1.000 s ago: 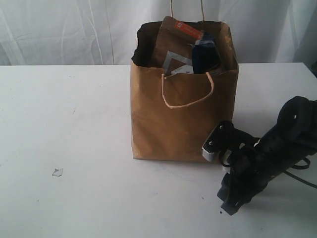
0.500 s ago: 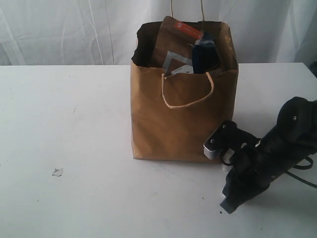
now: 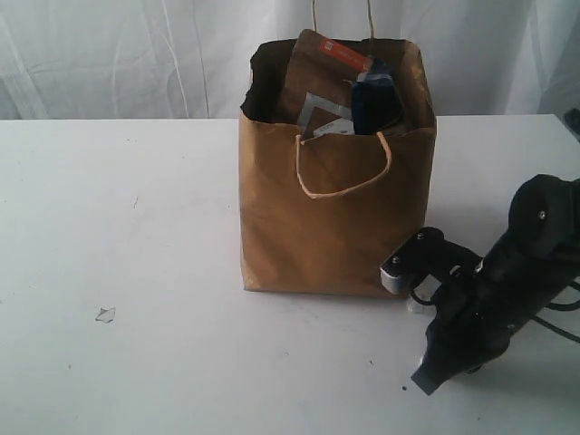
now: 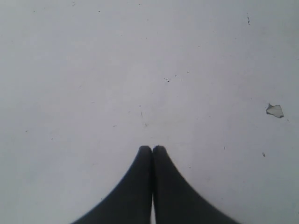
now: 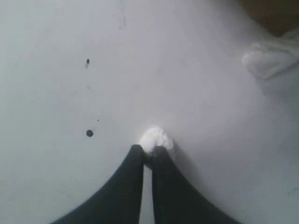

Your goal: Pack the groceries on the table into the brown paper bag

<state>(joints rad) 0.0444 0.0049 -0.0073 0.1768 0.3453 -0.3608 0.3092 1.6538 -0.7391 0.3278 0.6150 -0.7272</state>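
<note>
The brown paper bag (image 3: 335, 217) stands upright at the middle of the white table (image 3: 136, 227). Out of its open top poke the brown foil pouch (image 3: 313, 68) with an orange-red strip and a dark packet (image 3: 373, 101); the other groceries are hidden. My right gripper (image 3: 424, 381) is shut low over the table, right of the bag and apart from it. A small white lump (image 5: 156, 138) shows at its tips; whether it is pinched I cannot tell. My left gripper (image 4: 152, 148) is shut over bare table and holds nothing.
A tiny pale flake (image 3: 105, 314) lies on the table at front left, and the same flake (image 4: 274, 110) shows in the left wrist view. A white scrap (image 3: 417, 306) lies by the bag's right bottom corner. White curtains hang behind the table.
The right arm has shifted a little to the right, away from the bag, with its gripper staying low. The bag and its contents have not moved.
</note>
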